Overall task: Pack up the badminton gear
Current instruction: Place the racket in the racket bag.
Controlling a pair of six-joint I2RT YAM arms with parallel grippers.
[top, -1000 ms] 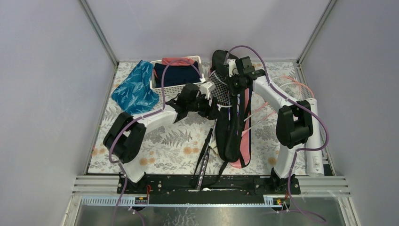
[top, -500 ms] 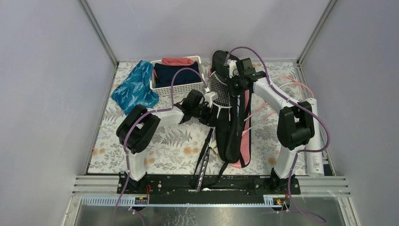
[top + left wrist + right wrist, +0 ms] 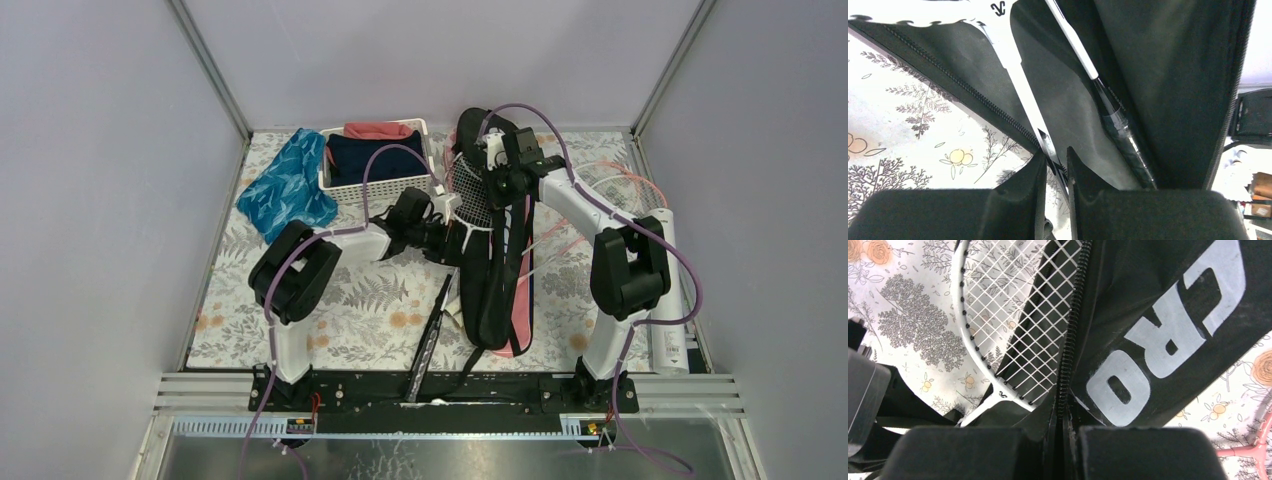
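Mid-frame, the white racket [image 3: 466,194] is clamped by the left gripper [image 3: 1054,162], and the zipper edge of the black bag [image 3: 488,280] by the right gripper [image 3: 1064,422]. Its head is partly hidden by the bag, near a white basket [image 3: 380,186].

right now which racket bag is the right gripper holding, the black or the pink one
The black racket bag, lettered CRO: the right gripper pinches its zipper edge, a white-framed racket partly inside. The pink bag only peeks out beside it.
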